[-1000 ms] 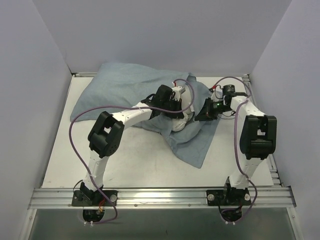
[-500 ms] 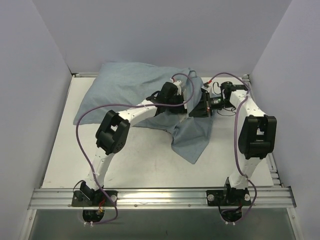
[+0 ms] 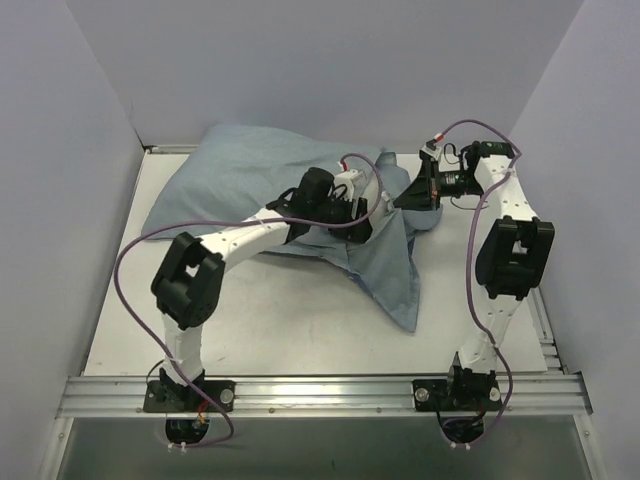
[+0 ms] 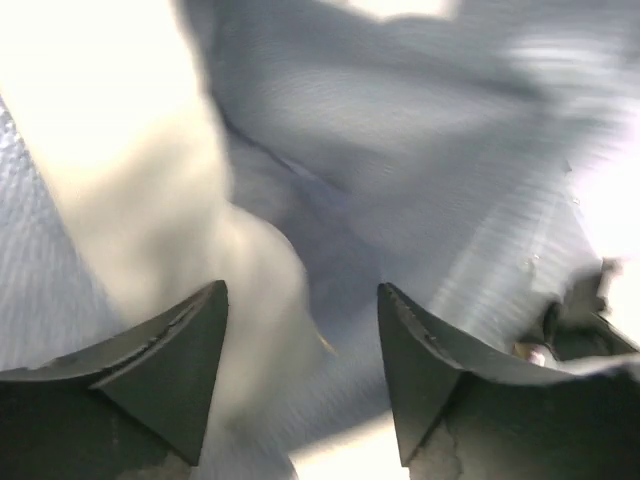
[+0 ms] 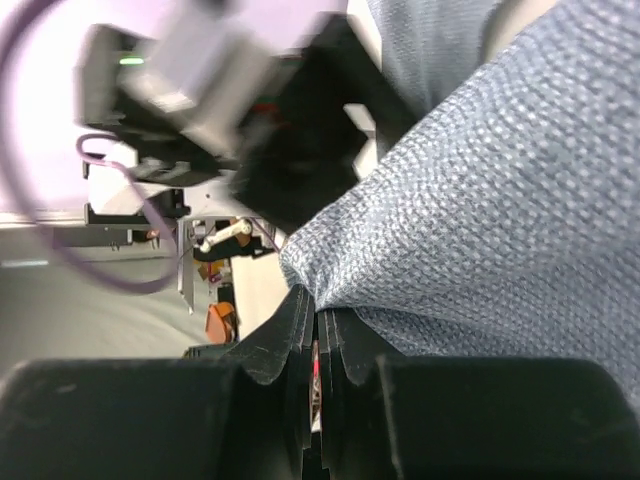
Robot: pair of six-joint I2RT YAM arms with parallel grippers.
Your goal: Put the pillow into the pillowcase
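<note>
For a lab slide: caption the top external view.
Right gripper pinches an edge of the limp grey-blue fabric pillowcase while the open left gripper sits amid its folds.

I'm watching my left arm [image 3: 250, 232] reaching forward and rightward, elbow sitting low over the table side. The left gripper [image 4: 302, 298] is gaping, jaws standing wide apart. My right arm [image 3: 512, 255] is rising steeply and bending leftward at the wrist, and the right gripper [image 5: 315, 325] is pinching the pillowcase [image 5: 480, 200], fingers pressing tightly together.

Pillowcase [image 5: 490, 210] matt woven cloth, pebbly weave; pillow [image 4: 120, 170] seemingly smooth cloth, blurred; left fingers [image 4: 165, 375] matt plastic
</note>
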